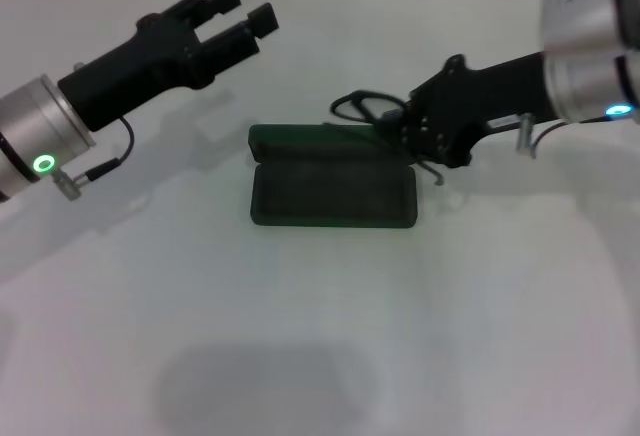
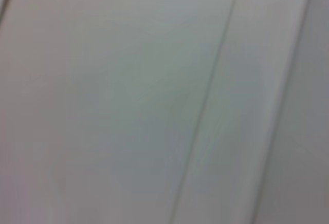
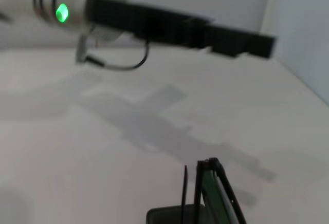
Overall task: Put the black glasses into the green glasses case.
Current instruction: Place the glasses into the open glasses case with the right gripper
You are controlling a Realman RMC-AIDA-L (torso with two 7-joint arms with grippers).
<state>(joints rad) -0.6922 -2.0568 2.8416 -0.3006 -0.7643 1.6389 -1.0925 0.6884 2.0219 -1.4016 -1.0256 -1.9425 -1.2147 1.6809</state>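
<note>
On the smooth white table (image 1: 300, 336), the left gripper (image 1: 236, 18) hangs raised with fingers apart. The green glasses case (image 1: 332, 192), a rounded hard shell, lies open at centre. Beyond its far right edge, the right gripper (image 1: 398, 128) clamps the thin black glasses (image 1: 358, 108).

The green glasses case (image 1: 332, 192) lies open on the bench, a dark green rounded rectangle with its long side across the head view, lid (image 1: 300, 137) at the far edge. The black glasses (image 1: 362, 107) sit thin-framed just past its far right corner.
</note>
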